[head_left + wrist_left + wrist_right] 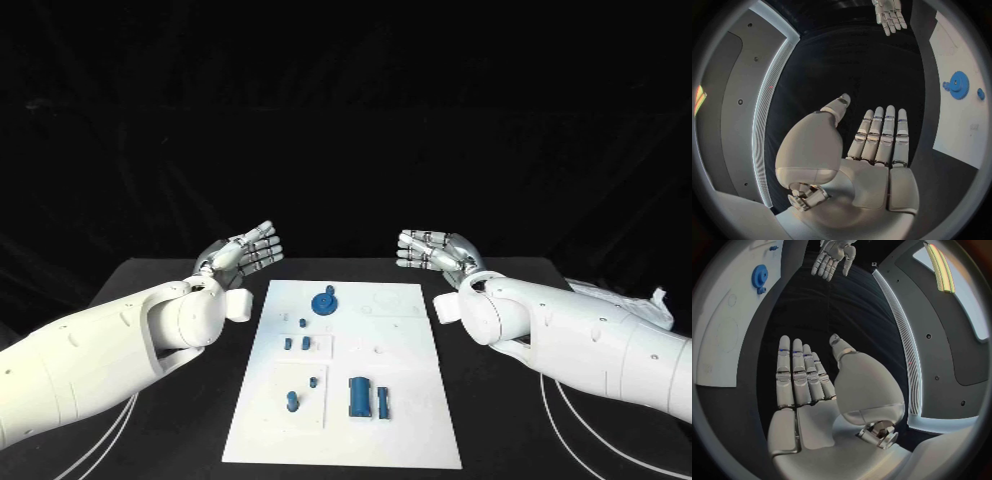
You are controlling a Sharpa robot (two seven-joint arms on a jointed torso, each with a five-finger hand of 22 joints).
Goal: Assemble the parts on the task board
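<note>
On the black table [173,440] lies the white rectangular task board [389,420] — one round blue gear [327,301] near its far end, smaller blue pieces nearer. Left hand [248,248] and right hand [433,250] hover beyond it — fingers straight, holding nothing.

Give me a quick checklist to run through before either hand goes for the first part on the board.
1. Left hand free: ok. Its fingers are straight and apart and it holds nothing.
2. Right hand free: ok. It is open too, with nothing in it.
3. Hands off the task board: ok. Both hang beyond its far corners, touching no part.
4. Blue gear in sight: ok. It lies near the board's far end, uncovered.
5. Two long blue parts near the board's near end: ok, side by side and unobstructed.
6. Small blue parts mid-board seated or loose: cannot tell, too small to judge.
</note>
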